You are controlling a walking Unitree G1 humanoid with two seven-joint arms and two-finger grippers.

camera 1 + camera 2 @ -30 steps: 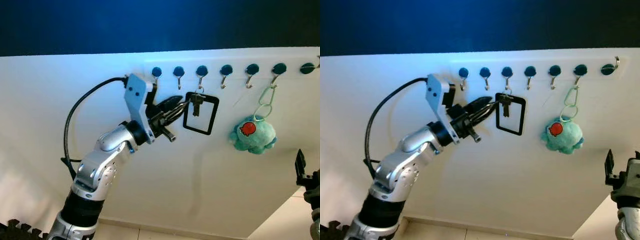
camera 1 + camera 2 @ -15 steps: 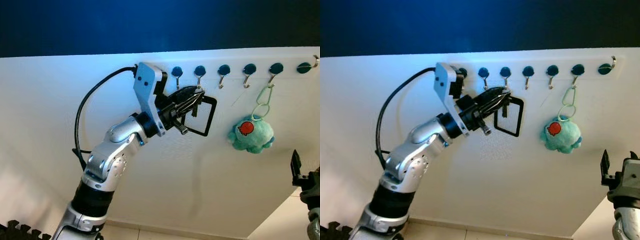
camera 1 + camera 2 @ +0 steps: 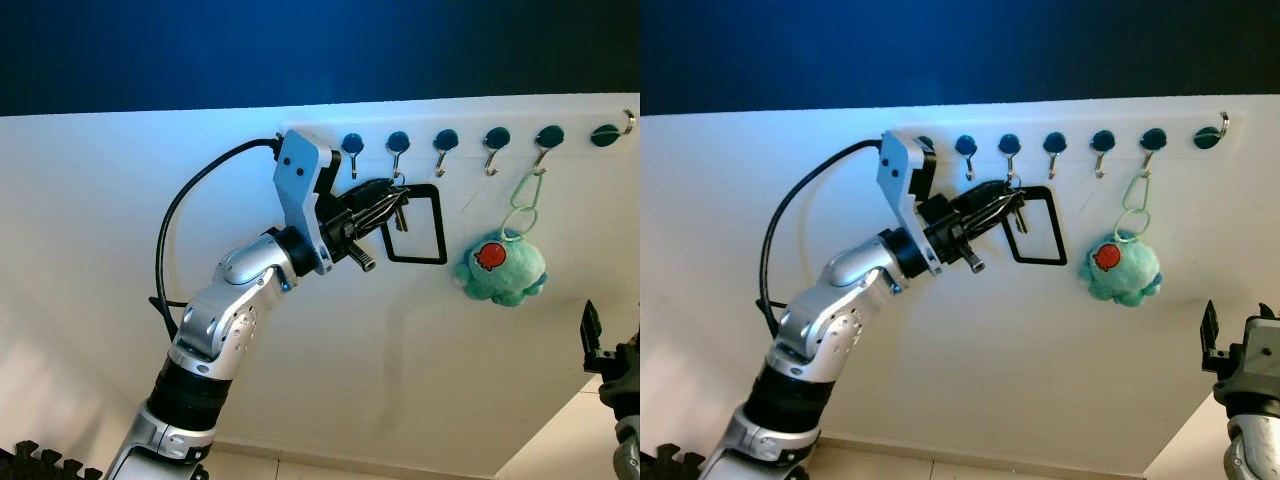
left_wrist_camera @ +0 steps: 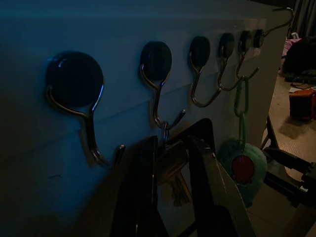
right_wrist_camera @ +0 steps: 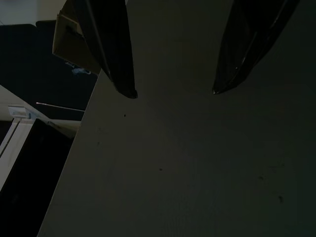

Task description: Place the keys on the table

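The keys (image 3: 401,218) hang from the third blue-headed hook (image 3: 397,143) in a row on the white wall, with a black rectangular frame (image 3: 415,261) on the same ring. My left gripper (image 3: 393,200) is raised to that hook and shut on the keys. In the left wrist view the keys (image 4: 173,165) sit between the two black fingers (image 4: 148,187), just under the hook's wire. My right gripper (image 3: 597,345) stays low at the right edge, open, above a pale flat surface (image 5: 187,163).
A turquoise plush toy (image 3: 505,268) hangs by a green clip (image 3: 523,205) from a hook three places to the right of the keys. Other hooks (image 3: 444,140) in the row are bare. A dark blue band (image 3: 320,50) runs above the white wall.
My left gripper has moved right along the hook row and closed on the keys. The black frame has swung out to the right.
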